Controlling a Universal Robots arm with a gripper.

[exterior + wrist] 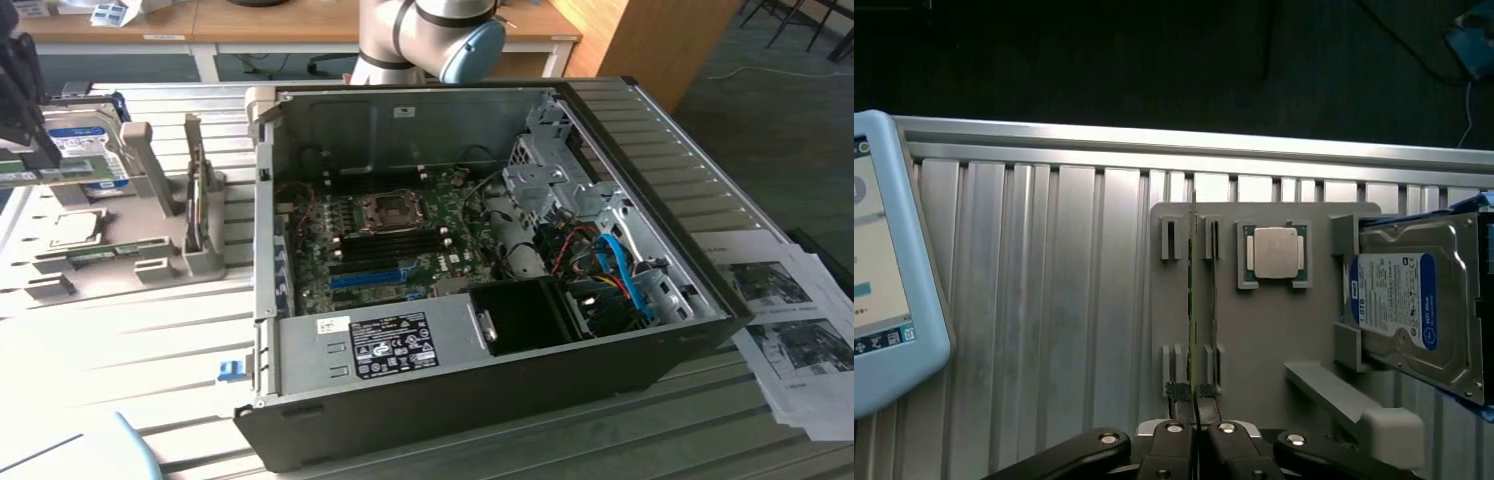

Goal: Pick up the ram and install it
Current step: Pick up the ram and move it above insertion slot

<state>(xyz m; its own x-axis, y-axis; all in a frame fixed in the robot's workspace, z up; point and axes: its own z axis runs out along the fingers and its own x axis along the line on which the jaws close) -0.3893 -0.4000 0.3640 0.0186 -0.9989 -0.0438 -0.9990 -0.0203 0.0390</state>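
The ram (1195, 300) is a thin green stick seen edge-on, running away from my gripper (1197, 402) over the slotted posts of a grey holder tray (1254, 340). The fingers are shut on its near end. In the exterior view the gripper (30, 150) is a dark shape at the far left. The ram (74, 178) shows there as a green strip in front of the hard drive (80, 150). It seems to be above the tray. The open computer case (667, 330) lies to the exterior view's right, with dark memory slots (394, 240) on its motherboard.
The tray also carries a silver processor (1274, 252) and the blue-labelled hard drive (1414, 300) on a stand. A light-blue touch-screen device (884, 270) lies beside the tray on the ribbed metal table (1054, 300). Printed papers (787, 320) lie at the exterior view's right of the case.
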